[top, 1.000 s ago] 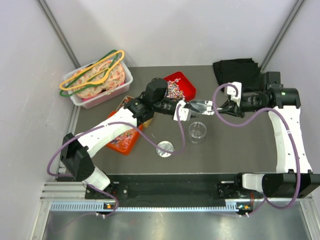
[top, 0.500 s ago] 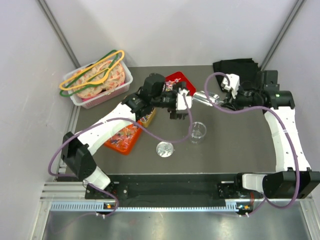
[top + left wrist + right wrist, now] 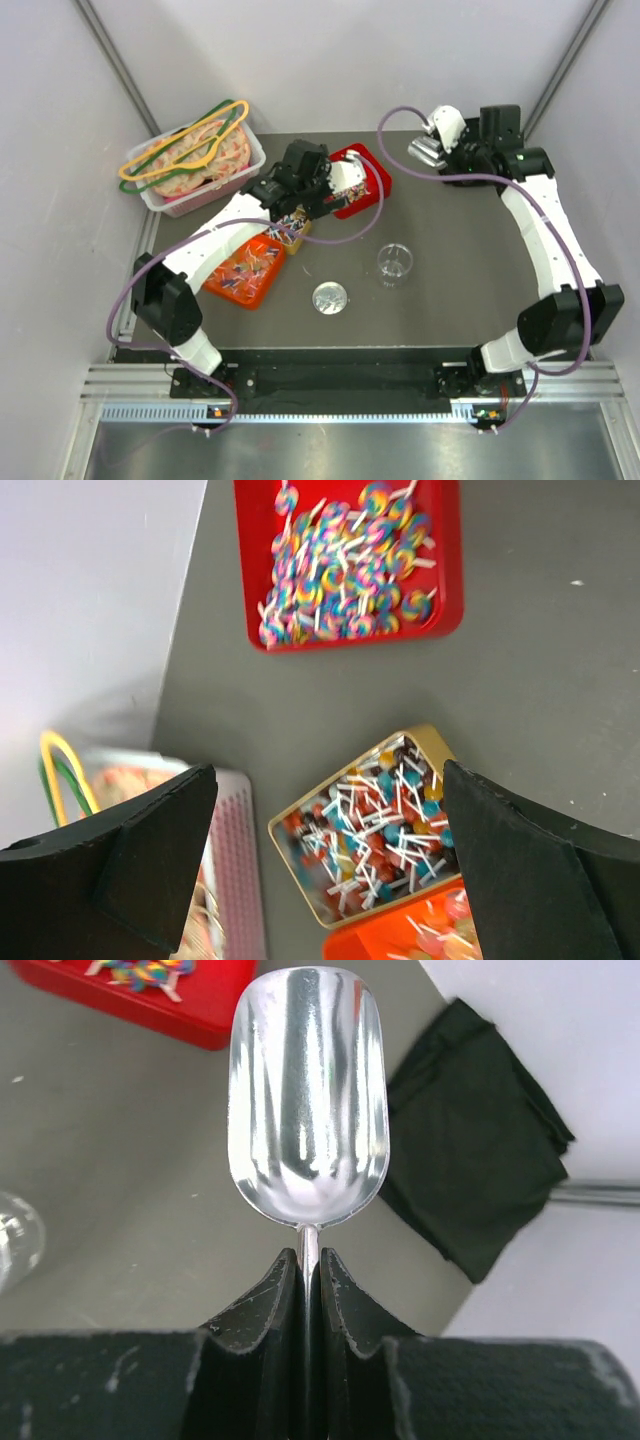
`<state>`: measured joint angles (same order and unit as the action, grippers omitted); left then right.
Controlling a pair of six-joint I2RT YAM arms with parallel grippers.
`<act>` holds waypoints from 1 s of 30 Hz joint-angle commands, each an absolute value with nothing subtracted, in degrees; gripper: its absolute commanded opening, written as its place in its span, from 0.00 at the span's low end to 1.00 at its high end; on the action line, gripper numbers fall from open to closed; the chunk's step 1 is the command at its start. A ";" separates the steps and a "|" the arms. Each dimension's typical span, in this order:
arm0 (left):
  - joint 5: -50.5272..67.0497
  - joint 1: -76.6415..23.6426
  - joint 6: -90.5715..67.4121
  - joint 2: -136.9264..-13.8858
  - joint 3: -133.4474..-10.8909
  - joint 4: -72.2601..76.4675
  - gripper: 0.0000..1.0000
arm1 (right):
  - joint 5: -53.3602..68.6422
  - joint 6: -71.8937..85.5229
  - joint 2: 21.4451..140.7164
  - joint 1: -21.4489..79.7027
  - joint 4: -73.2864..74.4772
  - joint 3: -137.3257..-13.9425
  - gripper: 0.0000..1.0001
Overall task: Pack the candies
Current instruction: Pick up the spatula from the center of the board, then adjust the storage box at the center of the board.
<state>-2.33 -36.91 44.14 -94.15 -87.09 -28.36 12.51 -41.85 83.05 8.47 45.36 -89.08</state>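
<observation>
top cam / left gripper: hanging over the near-left part of the red tray. Honestly can't judge the jaw gap from up here.
top cam / left arm: reaches from its base at the near-left corner diagonally toward the back middle of the table, passing over the orange tray and the gold tin.
top cam / right gripper: clamped on a metal scoop, bowl end pointing left, up at the far right of the table.
top cam / right arm: comes up from the near-right base in a long arc, elbow out by the right edge, wrist turned back toward the middle.
top cam / candies: piled in the orange tray, the gold tin and the red tray.
top cam / other bits: clear cup upright mid-table, round lid flat near it but not touching, white basket at the far-left corner.
left wrist / left gripper: fingers spread wide, touching nothing, camera looking down at a slant.
left wrist / candies: swirly lollipops fill the red tray; red, blue and brown ones fill the gold tin, which sits right in the gap between the fingers, with the orange tray just beside it.
right wrist / right gripper: fingers pressed together on the scoop's thin handle.
right wrist / scoop: bowl faces the camera, bare shiny metal.
right wrist / background: black cloth to the right, red tray corner top left, cup edge far left.
</observation>
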 commanded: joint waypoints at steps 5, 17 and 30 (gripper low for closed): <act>-4.59 -29.19 27.43 -101.41 -94.45 -22.50 0.99 | 3.43 -36.66 89.38 9.40 42.63 -99.93 0.00; 12.29 -18.99 25.31 -129.18 -119.41 -17.58 0.98 | 4.57 -32.87 87.01 9.32 44.82 -100.81 0.00; 36.99 -15.20 20.66 -142.81 -131.48 -8.88 0.82 | 7.47 -30.76 85.96 9.40 44.47 -97.91 0.00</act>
